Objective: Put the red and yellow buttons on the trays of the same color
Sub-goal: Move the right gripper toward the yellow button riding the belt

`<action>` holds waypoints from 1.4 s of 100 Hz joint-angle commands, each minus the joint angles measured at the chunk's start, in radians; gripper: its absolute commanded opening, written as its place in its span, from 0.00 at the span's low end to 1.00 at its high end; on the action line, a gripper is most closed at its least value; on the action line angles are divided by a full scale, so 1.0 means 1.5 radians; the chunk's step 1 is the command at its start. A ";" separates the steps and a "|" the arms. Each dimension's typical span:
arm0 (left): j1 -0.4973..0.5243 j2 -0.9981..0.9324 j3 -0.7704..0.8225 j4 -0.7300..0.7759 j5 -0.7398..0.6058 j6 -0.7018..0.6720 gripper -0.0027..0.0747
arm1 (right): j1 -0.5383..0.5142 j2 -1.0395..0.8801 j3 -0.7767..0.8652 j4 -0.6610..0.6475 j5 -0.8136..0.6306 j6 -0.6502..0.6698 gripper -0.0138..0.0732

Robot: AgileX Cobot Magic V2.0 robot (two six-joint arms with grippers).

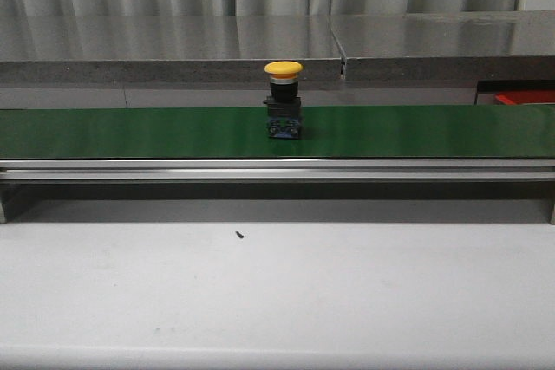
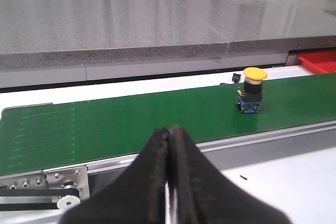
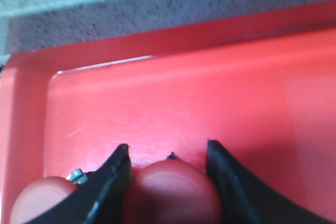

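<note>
Right wrist view, nearest first: right gripper (image 3: pixel 168 153) has its jaws around a red button (image 3: pixel 170 190), cap between the fingers, hovering low over the red tray (image 3: pixel 210 93). A second red cap (image 3: pixel 39 198) sits just beside it, outside one finger. Risk: on release the finger could knock that neighbour, or the held button tips over if dropped from a tilt.

Left wrist view: left gripper (image 2: pixel 169 156) is pinched closed, holding nothing, parked short of the belt (image 2: pixel 131 124). Further out, the yellow button (image 2: pixel 251 90) stands upright on the belt, with a red tray corner (image 2: pixel 320 61) beyond it. If the belt runs, the button drifts off before the jaws open and reach it. It looks tall and top-heavy, so a sideways nudge would likely topple it.

No yellow tray visible in any view, so its drop spot can't be told.
</note>
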 commanded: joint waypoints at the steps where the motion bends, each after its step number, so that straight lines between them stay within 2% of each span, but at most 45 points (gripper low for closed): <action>1: -0.006 0.003 -0.018 -0.016 -0.040 -0.003 0.01 | 0.001 -0.044 -0.025 0.023 -0.038 0.000 0.31; 56: -0.006 0.003 -0.018 -0.016 -0.040 -0.003 0.01 | 0.013 -0.022 -0.025 0.023 -0.052 -0.004 0.32; 66: -0.006 0.003 -0.018 -0.016 -0.040 -0.003 0.01 | 0.013 -0.022 -0.025 0.023 -0.053 -0.004 0.40; 82: -0.006 0.003 -0.018 -0.016 -0.040 -0.003 0.01 | 0.013 -0.023 -0.025 0.023 -0.060 -0.004 0.70; 90: -0.006 0.003 -0.018 -0.016 -0.040 -0.003 0.01 | 0.013 -0.030 -0.025 0.023 -0.061 -0.004 0.79; 115: -0.006 0.003 -0.018 -0.016 -0.040 -0.003 0.01 | 0.012 -0.096 -0.025 0.023 -0.043 -0.004 0.81; 140: -0.006 0.003 -0.018 -0.016 -0.040 -0.003 0.01 | 0.012 -0.191 -0.025 -0.008 0.083 -0.005 0.80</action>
